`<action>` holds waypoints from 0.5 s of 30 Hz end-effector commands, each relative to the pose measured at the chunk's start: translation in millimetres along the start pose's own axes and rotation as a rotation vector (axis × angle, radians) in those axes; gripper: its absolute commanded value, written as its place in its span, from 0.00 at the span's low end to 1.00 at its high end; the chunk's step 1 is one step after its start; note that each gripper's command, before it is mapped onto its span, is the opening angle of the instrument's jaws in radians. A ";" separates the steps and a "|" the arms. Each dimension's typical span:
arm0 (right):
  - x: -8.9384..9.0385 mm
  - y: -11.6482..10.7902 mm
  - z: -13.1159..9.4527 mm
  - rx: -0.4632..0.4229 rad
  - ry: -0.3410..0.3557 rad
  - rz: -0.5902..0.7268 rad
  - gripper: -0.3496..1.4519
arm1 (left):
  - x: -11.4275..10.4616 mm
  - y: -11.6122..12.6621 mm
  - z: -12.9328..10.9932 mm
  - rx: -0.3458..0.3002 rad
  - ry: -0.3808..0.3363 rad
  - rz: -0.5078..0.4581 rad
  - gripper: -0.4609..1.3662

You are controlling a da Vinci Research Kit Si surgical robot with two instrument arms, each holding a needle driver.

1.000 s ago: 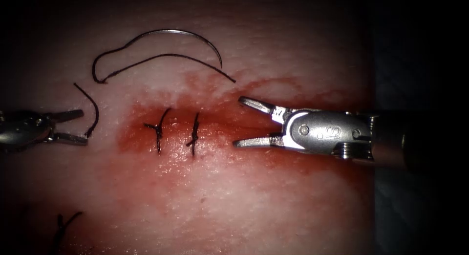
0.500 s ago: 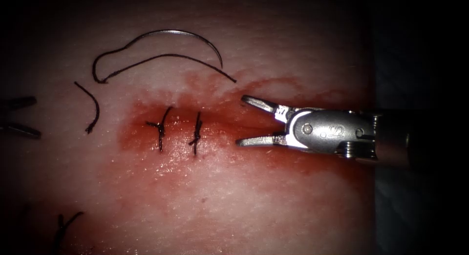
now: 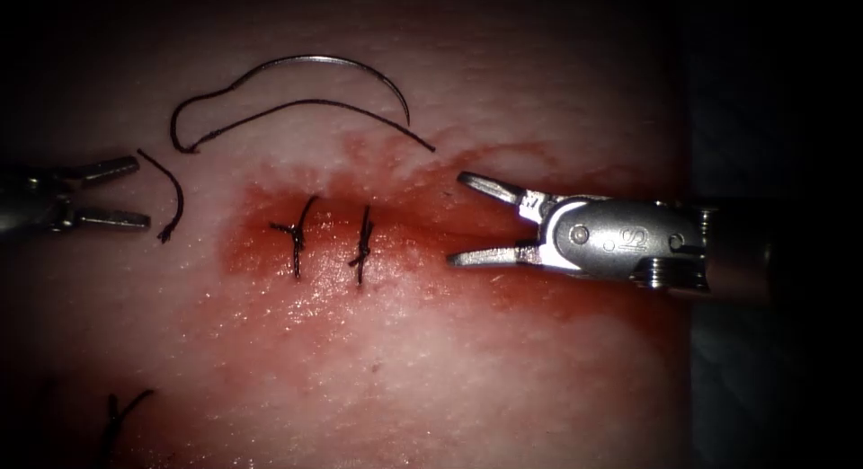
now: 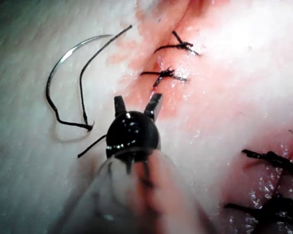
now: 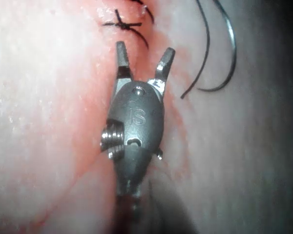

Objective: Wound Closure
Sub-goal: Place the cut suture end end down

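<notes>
The curved needle (image 3: 333,59) lies free on the tissue (image 3: 404,370) above the cut, not in the tissue. Its thread (image 3: 270,110) loops back and trails toward the red fluid. Both sit beside the left tool in the left wrist view, needle (image 4: 63,58) and thread (image 4: 85,68), and ahead of the right tool in the right wrist view, needle (image 5: 232,44). Two tied stitches (image 3: 295,235) (image 3: 362,244) cross the cut. My left tool (image 3: 141,194) (image 4: 136,105) is open, holding nothing, beside a short loose thread piece (image 3: 173,195). My right tool (image 3: 458,218) (image 5: 145,51) is open and holds nothing, right of the stitches.
Red fluid (image 3: 270,271) stains the tissue around the cut. Another knotted stitch (image 3: 117,415) sits at the lower left. In the left wrist view, further dark stitches (image 4: 273,158) lie on a second cut. The tissue's right edge (image 3: 688,343) drops into darkness.
The left tool drew back to the left, then came in again higher up beside the loose thread piece. The right tool shifted slightly right. Needle and thread have not moved.
</notes>
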 end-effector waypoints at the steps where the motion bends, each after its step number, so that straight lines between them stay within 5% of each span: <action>1: 0.0 0.0 -0.1 0.008 -0.004 -0.001 0.88 | 0.1 0.2 0.7 -0.012 -0.003 0.018 0.46; 15: 0.2 -0.3 -0.9 0.039 -0.041 -0.008 0.88 | 5.6 2.6 5.3 -0.058 0.043 0.142 0.54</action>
